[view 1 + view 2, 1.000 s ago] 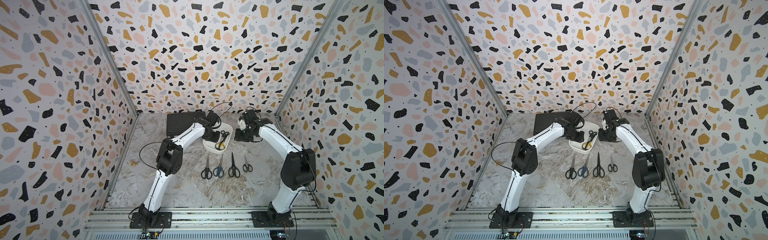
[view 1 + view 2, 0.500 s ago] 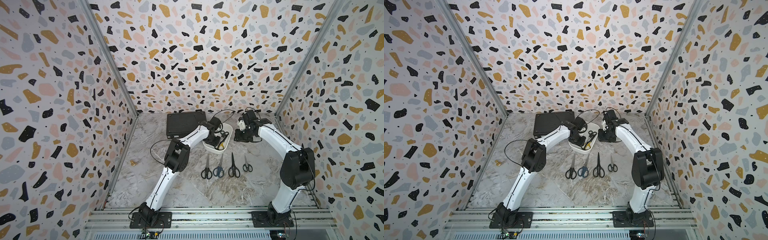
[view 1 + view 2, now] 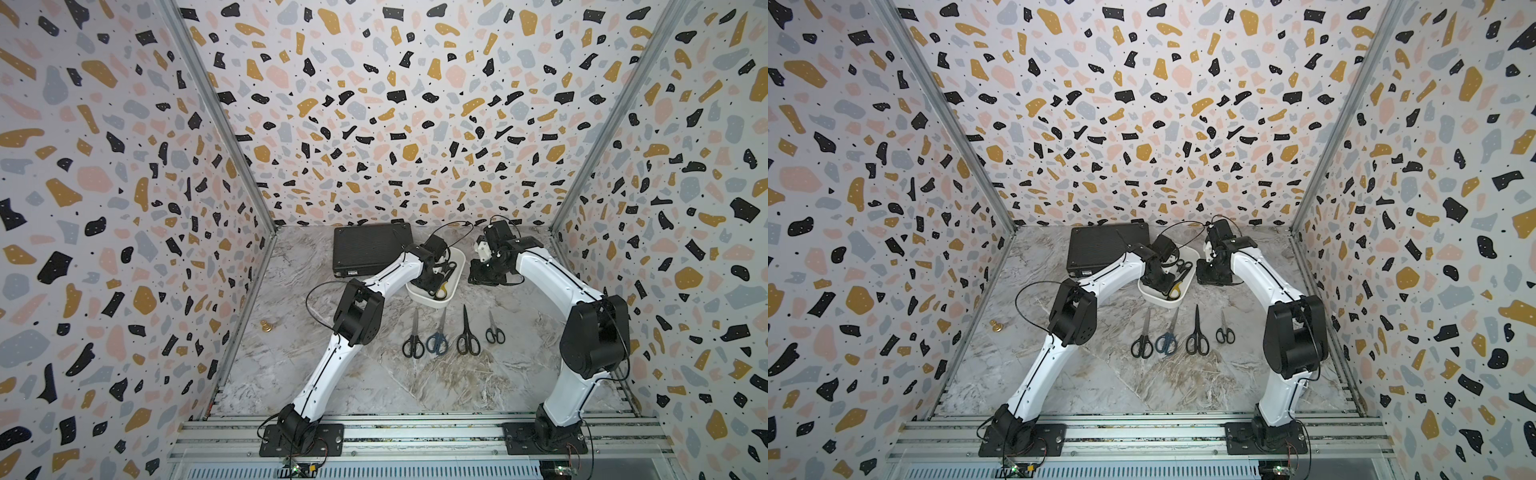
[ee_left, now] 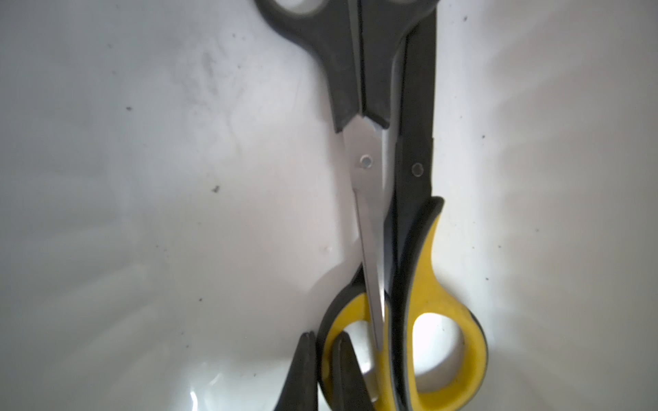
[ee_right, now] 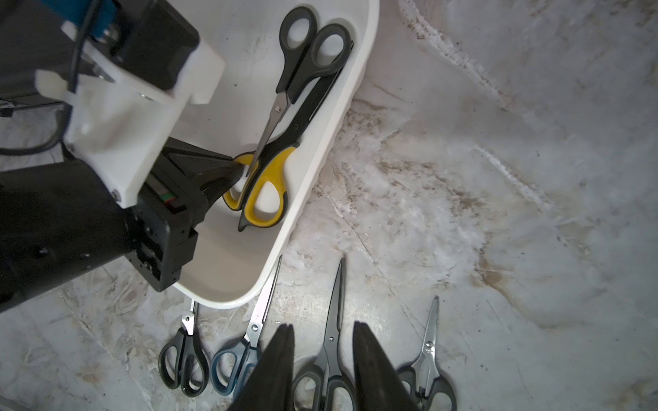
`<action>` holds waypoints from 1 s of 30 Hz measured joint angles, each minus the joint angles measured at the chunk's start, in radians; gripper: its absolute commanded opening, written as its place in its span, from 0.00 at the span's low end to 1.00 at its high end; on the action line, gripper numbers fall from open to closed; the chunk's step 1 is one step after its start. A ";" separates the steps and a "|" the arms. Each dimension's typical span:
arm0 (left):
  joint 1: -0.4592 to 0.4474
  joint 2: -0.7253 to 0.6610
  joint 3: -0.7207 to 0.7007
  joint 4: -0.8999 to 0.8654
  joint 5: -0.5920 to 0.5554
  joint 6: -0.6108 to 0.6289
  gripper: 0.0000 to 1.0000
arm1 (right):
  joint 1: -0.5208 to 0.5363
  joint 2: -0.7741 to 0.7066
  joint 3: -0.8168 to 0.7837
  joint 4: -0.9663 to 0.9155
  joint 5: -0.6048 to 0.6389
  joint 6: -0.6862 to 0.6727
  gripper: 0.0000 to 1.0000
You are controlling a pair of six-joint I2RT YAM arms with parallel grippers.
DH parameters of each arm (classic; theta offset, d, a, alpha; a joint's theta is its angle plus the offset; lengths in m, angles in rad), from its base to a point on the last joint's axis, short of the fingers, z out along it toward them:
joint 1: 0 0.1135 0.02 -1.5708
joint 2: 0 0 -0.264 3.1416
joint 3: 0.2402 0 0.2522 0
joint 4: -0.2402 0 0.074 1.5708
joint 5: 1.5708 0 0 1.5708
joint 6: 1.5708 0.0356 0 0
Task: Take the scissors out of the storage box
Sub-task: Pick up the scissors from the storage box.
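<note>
Plainly, at left wrist alone: fingers [image 4: 302, 377] astride yellow scissors' [image 4: 431, 284] loop.

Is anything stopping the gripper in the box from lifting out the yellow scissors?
Yes: the black-handled scissors lie on the yellow scissors, blade tip across the handle loop that the left gripper pinches.

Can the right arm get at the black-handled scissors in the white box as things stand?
Probably yes. The black-handled scissors lie with loops uncovered at one end of the storage box, away from the left claw, shut on the yellow-and-black scissors. Their blade crosses that pair, though.
</note>
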 measured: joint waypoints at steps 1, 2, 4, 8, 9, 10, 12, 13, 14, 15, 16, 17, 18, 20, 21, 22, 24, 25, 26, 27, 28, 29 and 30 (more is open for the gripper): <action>0.000 0.005 0.016 -0.010 0.002 0.000 0.00 | 0.000 0.002 0.000 0.000 0.000 0.000 0.34; 0.000 0.010 0.036 -0.021 0.006 -0.001 0.00 | 0.000 0.003 0.000 -0.002 0.000 -0.001 0.34; 0.000 0.014 0.074 -0.040 0.013 -0.007 0.00 | 0.000 0.008 0.001 -0.003 0.000 -0.003 0.34; 0.000 -0.029 0.116 -0.054 0.024 -0.029 0.00 | 0.000 0.013 0.002 -0.006 0.003 -0.008 0.34; 0.002 -0.050 0.114 -0.055 0.030 -0.035 0.00 | 0.000 0.013 0.002 -0.007 0.004 -0.008 0.34; 0.006 -0.077 0.105 -0.053 0.039 -0.043 0.00 | 0.000 0.013 0.002 -0.008 0.006 -0.010 0.34; 0.011 -0.138 0.067 -0.050 0.052 -0.060 0.00 | 0.000 0.013 0.002 -0.008 0.011 -0.012 0.34; 0.015 -0.177 0.035 -0.049 0.061 -0.068 0.00 | -0.002 0.013 0.002 -0.010 0.014 -0.014 0.34; 0.018 -0.210 0.007 -0.048 0.066 -0.075 0.00 | -0.003 0.013 0.002 -0.010 0.016 -0.015 0.34; 0.023 -0.247 -0.031 -0.047 0.073 -0.084 0.00 | -0.004 0.013 0.002 -0.011 0.019 -0.016 0.34; 0.030 -0.283 -0.072 -0.042 0.084 -0.095 0.00 | -0.005 0.013 0.002 -0.011 0.022 -0.018 0.34; 0.036 -0.311 -0.110 -0.038 0.094 -0.101 0.00 | -0.006 0.013 0.002 -0.013 0.024 -0.021 0.34; 0.046 -0.346 -0.162 -0.030 0.110 -0.113 0.00 | -0.008 0.013 0.002 -0.014 0.027 -0.024 0.34; 0.068 -0.404 -0.261 -0.014 0.142 -0.135 0.00 | -0.012 0.013 0.002 -0.017 0.032 -0.030 0.34; 0.081 -0.435 -0.312 -0.010 0.154 -0.147 0.00 | -0.014 0.013 0.002 -0.019 0.035 -0.032 0.34; 0.093 -0.465 -0.359 -0.008 0.157 -0.151 0.00 | -0.016 0.013 0.002 -0.021 0.039 -0.034 0.34; 0.117 -0.542 -0.467 -0.003 0.144 -0.155 0.00 | -0.017 0.013 0.002 -0.023 0.044 -0.035 0.34; 0.126 -0.583 -0.517 -0.004 0.133 -0.154 0.00 | -0.018 0.013 0.003 -0.024 0.045 -0.035 0.34; 0.138 -0.640 -0.583 -0.003 0.114 -0.154 0.00 | -0.018 0.013 0.004 -0.026 0.045 -0.036 0.34; 0.152 -0.706 -0.654 -0.004 0.095 -0.153 0.00 | -0.018 0.013 0.005 -0.027 0.046 -0.037 0.34; 0.161 -0.764 -0.714 -0.004 0.076 -0.154 0.00 | -0.019 0.013 0.006 -0.029 0.047 -0.037 0.34; 0.170 -0.835 -0.788 -0.002 0.056 -0.155 0.00 | -0.019 0.013 0.009 -0.029 0.047 -0.037 0.34; 0.175 -0.907 -0.868 0.005 0.035 -0.161 0.00 | -0.019 0.013 0.012 -0.030 0.048 -0.038 0.34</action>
